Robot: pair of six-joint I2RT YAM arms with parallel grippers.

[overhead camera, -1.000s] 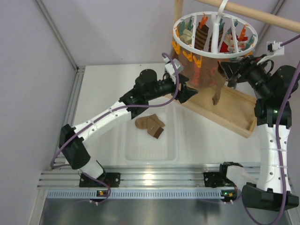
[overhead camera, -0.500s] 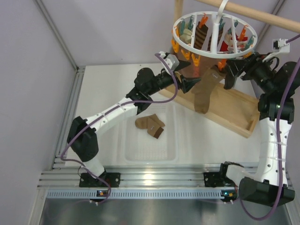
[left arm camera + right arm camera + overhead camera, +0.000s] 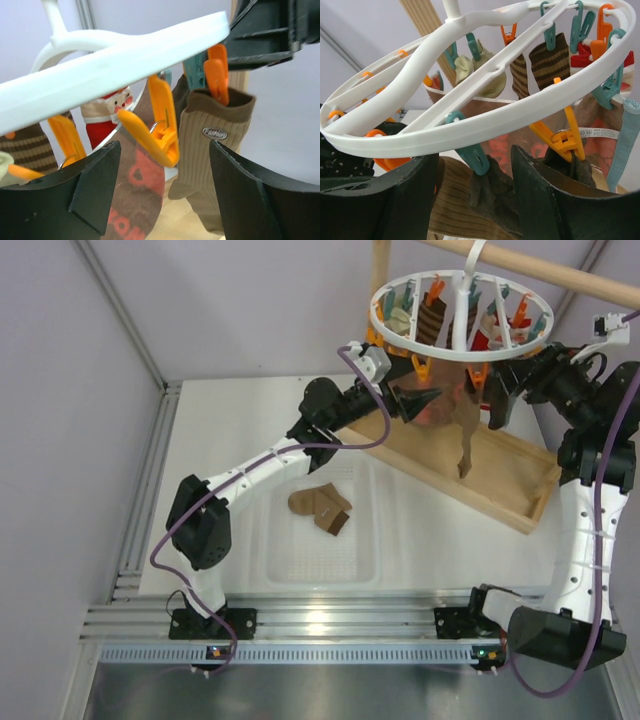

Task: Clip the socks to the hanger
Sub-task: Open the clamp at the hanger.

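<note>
The hanger (image 3: 374,308) is seen at 1 o'clock in the top view, hung from a rod (image 3: 560,275). Both grippers are raised to its underside. The left gripper (image 3: 428,398) is placed at about 7 o'clock of the ring and the right gripper (image 3: 497,405) at about 5 o'clock.

The left jaws are spread wide with nothing held. An orange peg (image 3: 161,134) hangs in the gap, untouched. Just to its 3 o'clock a tan sock (image 3: 210,150) is clipped by its cuff to the rim.

The right jaws are parted about halfway. A dark sock (image 3: 492,195) hangs between them from a teal peg (image 3: 476,156) – near the right finger, but no clamp on it is seen. More socks are pegged along the far rim.

Two loose socks (image 3: 320,508) – both tan, one with a dark cuff, overlapping – lie near the table's middle, on the far edge of a white tray (image 3: 300,570), at about 8 o'clock from the hanger and well apart from it.
</note>
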